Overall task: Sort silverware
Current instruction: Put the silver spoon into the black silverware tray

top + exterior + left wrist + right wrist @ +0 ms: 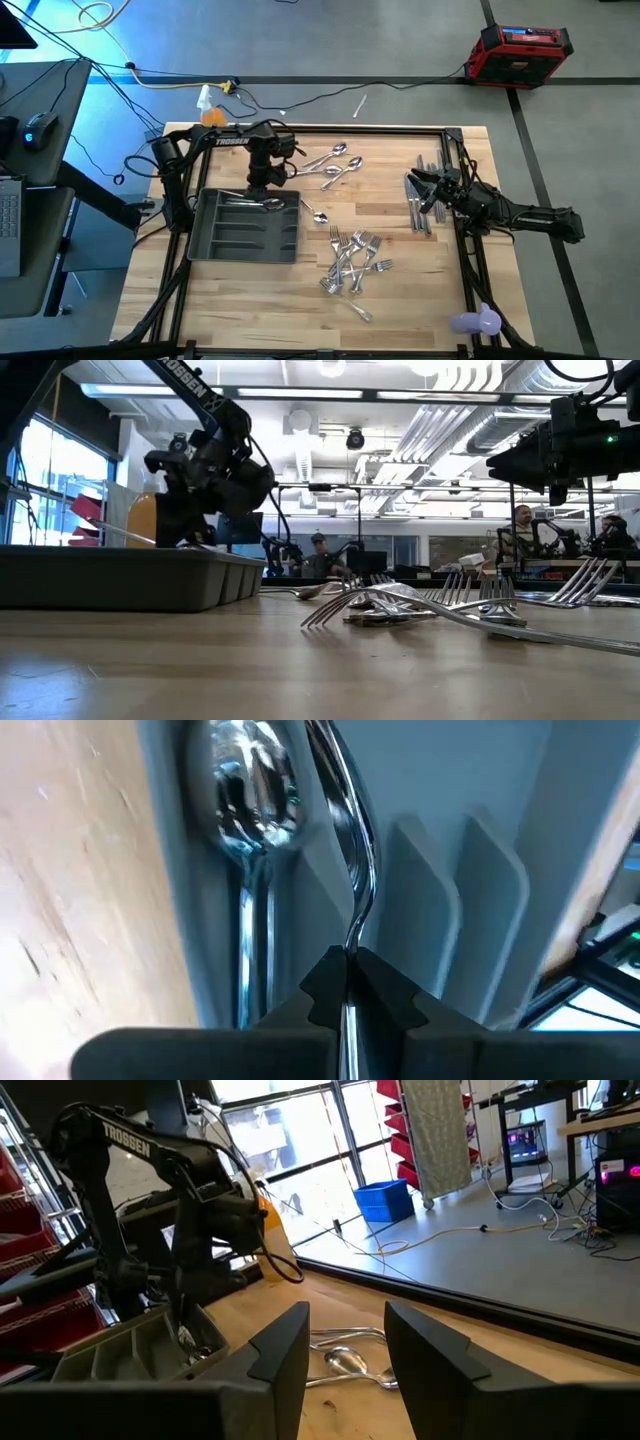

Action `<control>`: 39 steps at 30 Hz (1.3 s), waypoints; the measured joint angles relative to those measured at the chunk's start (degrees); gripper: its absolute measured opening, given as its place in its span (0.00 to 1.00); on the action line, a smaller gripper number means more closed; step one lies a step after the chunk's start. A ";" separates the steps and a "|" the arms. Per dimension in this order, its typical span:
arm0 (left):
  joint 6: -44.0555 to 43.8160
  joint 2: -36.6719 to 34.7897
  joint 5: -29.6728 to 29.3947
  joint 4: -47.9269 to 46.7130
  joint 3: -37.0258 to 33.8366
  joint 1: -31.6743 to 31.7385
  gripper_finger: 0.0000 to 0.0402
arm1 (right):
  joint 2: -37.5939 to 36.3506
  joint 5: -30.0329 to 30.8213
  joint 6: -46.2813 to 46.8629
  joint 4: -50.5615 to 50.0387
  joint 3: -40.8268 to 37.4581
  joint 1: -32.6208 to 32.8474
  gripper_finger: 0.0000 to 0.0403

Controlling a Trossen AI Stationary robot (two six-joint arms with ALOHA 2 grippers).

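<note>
Silverware: scattered in groups over the wooden table (pixel 400 300).
Forks (pixel 352 262): heaped nearest the front edge, tines crossing, just right of the tray.
Lone spoon (pixel 316 213): lying between the fork heap and the tray's far right corner.
Tray (pixel 235 245): dark grey, compartmented, left of centre; a spoon already lying in its far compartment.
Left gripper (pixel 347 982): poised over the tray's far edge, fingers clenched on the handle of a held spoon (pixel 345 815), bowl reaching over the tray dividers.
Knives (pixel 420 195): lined up near the right edge.
Right gripper (pixel 420 190): parked over the knives, fingers parted, gripping nothing.
Spoons (pixel 338 165): loose cluster near the far edge, beyond the tray.
</note>
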 joint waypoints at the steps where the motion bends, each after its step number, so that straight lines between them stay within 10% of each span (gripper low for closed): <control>1: 0.00 0.00 0.07 0.45 -0.25 0.00 0.00 | 0.00 0.00 0.00 -0.02 0.00 0.00 0.30; 24: -4.85 0.04 -10.31 1.51 -0.22 0.00 0.22 | -0.01 0.00 0.06 -0.02 0.01 0.00 0.30; 39: -13.19 0.03 -15.61 4.32 17.94 -2.77 0.22 | 0.00 0.75 0.06 -0.02 0.01 -0.01 0.30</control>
